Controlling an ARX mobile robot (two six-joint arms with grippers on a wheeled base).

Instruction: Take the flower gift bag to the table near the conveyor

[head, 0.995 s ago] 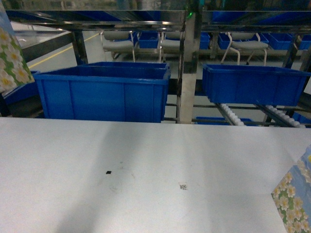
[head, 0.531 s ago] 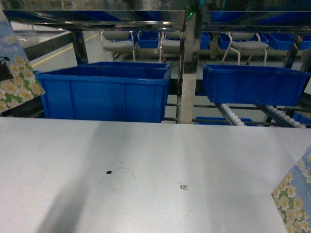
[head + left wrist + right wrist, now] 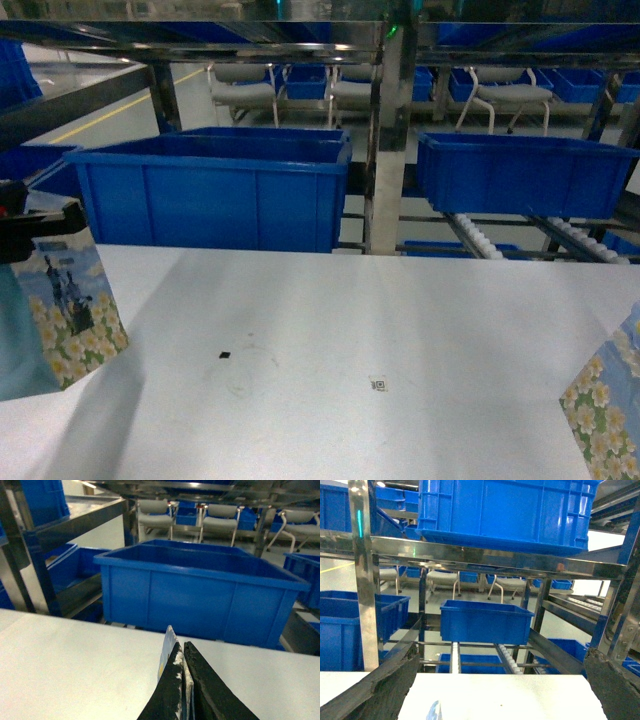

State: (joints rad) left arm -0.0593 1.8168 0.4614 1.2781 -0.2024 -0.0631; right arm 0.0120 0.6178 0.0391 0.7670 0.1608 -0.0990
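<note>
A flower gift bag (image 3: 72, 310) with white blossoms and a printed picture hangs upright at the left edge of the white-grey table (image 3: 320, 330). My left gripper (image 3: 35, 222) is shut on its top edge. The left wrist view shows the black fingers (image 3: 172, 680) of the left gripper (image 3: 183, 647) pinching the bag's thin rim (image 3: 167, 645); I cannot tell whether the bag's base touches the tabletop. Behind the table runs the steel conveyor (image 3: 480, 238) with white rollers (image 3: 507, 656). My right gripper (image 3: 502, 652) is open over the table's right part, holding nothing.
A second flowered bag (image 3: 605, 410) stands at the table's right front corner, its tip (image 3: 434, 711) below the right gripper. Blue bins (image 3: 215, 190) (image 3: 525, 172) sit on the rack behind the table. A black speck (image 3: 222, 355) and a code sticker (image 3: 377, 383) mark the tabletop.
The bag in my left gripper has come down and rightward from the upper left corner to hang low at the table's left edge. The right-hand bag has not moved.
</note>
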